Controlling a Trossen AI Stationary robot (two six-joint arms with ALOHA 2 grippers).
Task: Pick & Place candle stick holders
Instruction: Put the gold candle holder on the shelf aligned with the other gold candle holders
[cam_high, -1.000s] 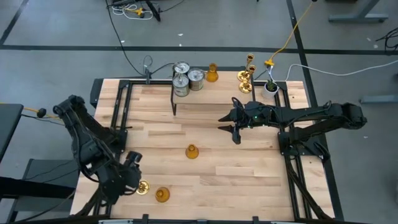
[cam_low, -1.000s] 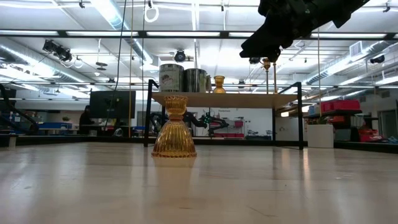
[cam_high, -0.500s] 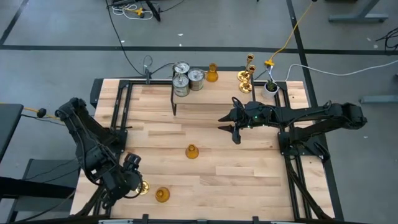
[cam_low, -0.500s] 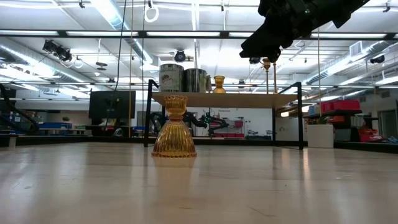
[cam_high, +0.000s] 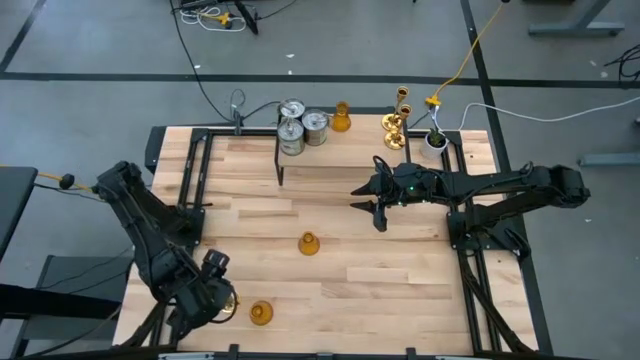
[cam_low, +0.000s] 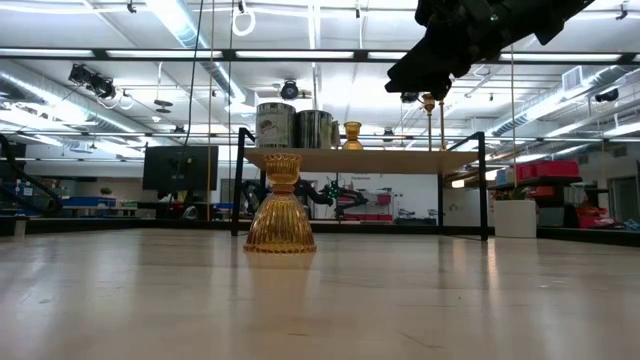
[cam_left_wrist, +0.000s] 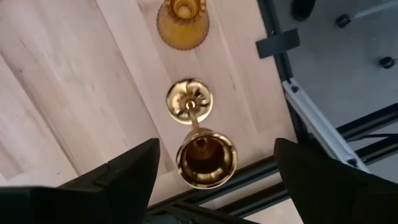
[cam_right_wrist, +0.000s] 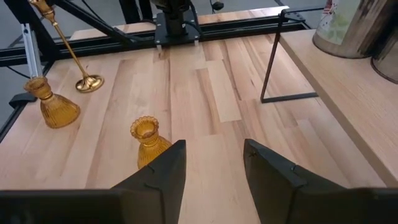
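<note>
Two holders are sitting at your left, at the table's near edge: a brass holder (cam_left_wrist: 198, 140) standing upright beside an amber holder (cam_high: 261, 313). Your left gripper (cam_left_wrist: 214, 171) is hanging right over the brass one with its fingers spread either side of the cup and clear of it, so nothing is being pinched; I judge it set down or not yet taken. A second amber holder (cam_high: 308, 243) is standing mid-table, well apart. On the raised shelf (cam_high: 360, 131) metal cylinders (cam_high: 301, 127), a third amber holder (cam_high: 342, 117) and two brass holders (cam_high: 396, 120) are grouped. Your right gripper (cam_high: 378, 213) is waiting above the table's middle, fingers partly parted, holding nothing.
</note>
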